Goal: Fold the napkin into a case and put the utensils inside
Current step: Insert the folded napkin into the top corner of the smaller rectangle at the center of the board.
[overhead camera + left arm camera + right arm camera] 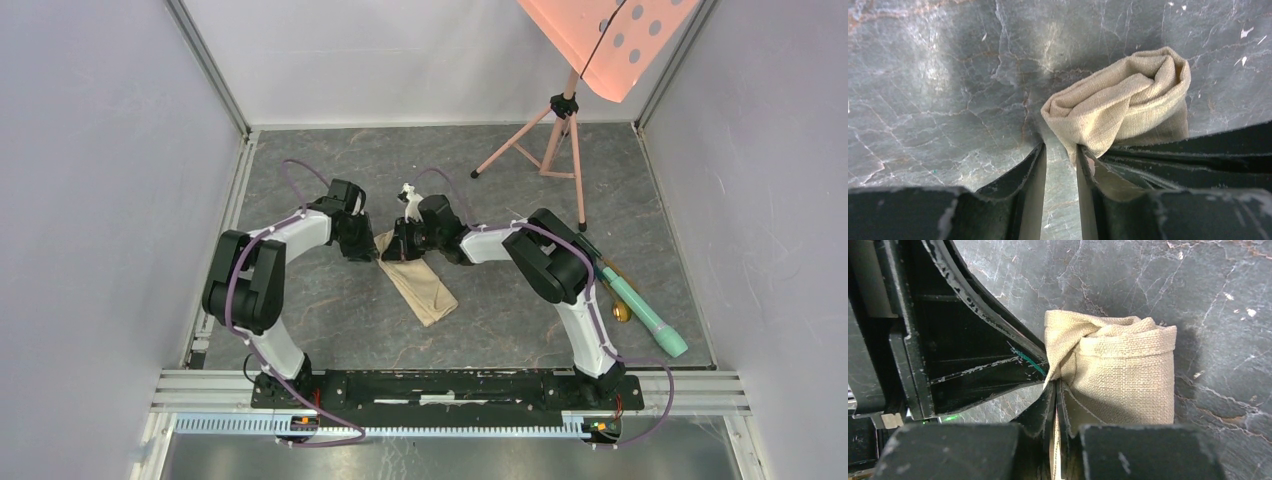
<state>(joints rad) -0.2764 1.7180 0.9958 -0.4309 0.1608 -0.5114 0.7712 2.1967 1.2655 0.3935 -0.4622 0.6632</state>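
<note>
The napkin point(424, 283), folded to a narrow strip, lies slantwise at the middle of the grey marble tabletop point(330, 310), its far end bunched up between the 2 grippers. Bare table runs along its near and left sides, and pale walls point(100, 200) close in on 3 sides. The left gripper point(1060, 149) has its jaws spread, with table showing in the gap; the rolled cloth end rests against 1 finger, not between them. The right gripper point(1055, 386) is pressed together on a fold of the napkin. Only the top view shows the gold utensils point(621, 311), well apart at the right edge, just beside a mint-green cylinder point(648, 316), and a pink tripod point(553, 140) at the back.
</note>
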